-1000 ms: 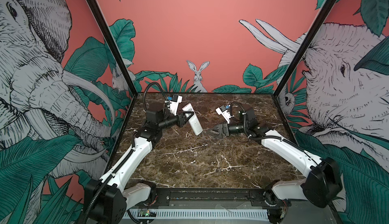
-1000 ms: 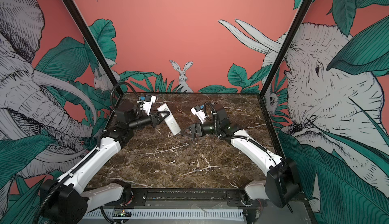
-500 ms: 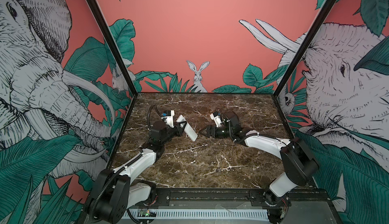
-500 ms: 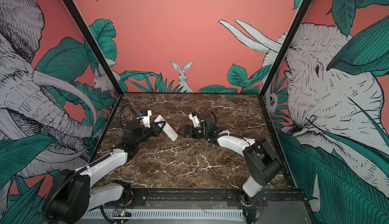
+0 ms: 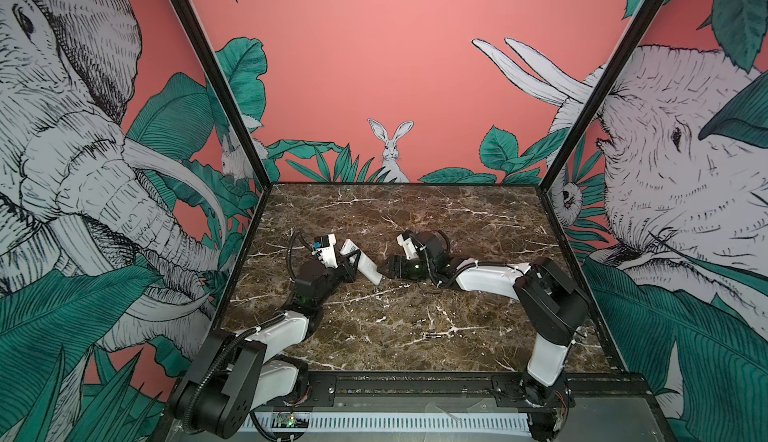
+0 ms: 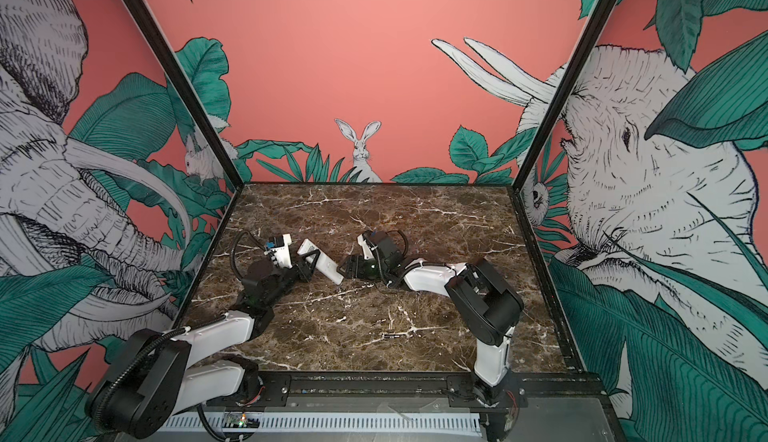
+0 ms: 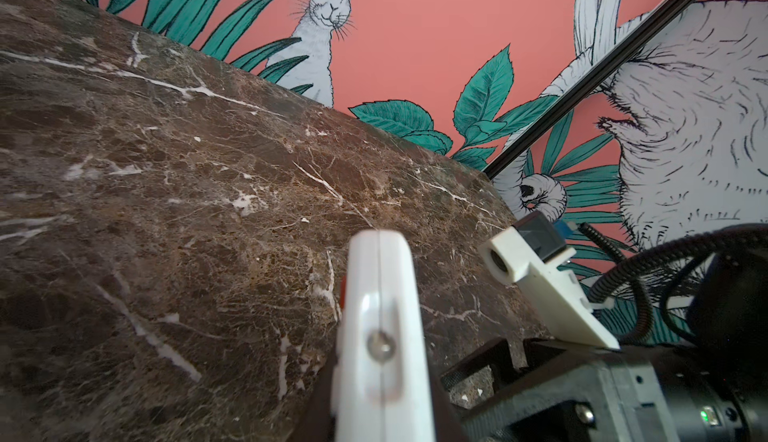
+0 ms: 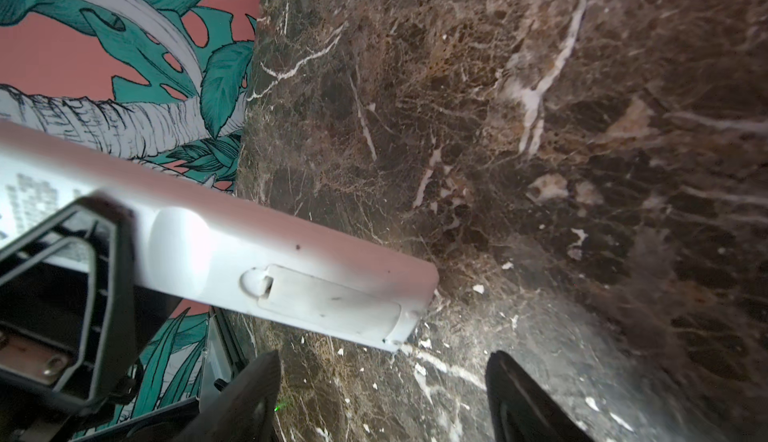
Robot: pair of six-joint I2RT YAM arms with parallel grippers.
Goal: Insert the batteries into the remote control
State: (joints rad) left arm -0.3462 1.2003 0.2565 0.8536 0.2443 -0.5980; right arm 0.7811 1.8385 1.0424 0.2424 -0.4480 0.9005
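The remote control (image 5: 360,262) was held tilted over the middle of the marble table (image 5: 415,220), pinched across its thickness by the left gripper (image 5: 355,259). Its lower end was pointed at the right gripper (image 5: 384,271), whose fingers were spread with nothing between them, just short of that end. Whether the lower corner was touching the table could not be told. Open marble was left all around the pair, and the back wall, side posts and front rail were well apart from them. A battery (image 5: 434,336) was seen in both top views, lying alone near the front, well apart from the remote control. Only in the right wrist view was the plain back of the remote control shown, with the cover (image 8: 328,305) in place over the battery compartment; what lay inside was hidden. Only in the left wrist view was the remote control seen end-on, with a red button (image 7: 343,294) at its edge.
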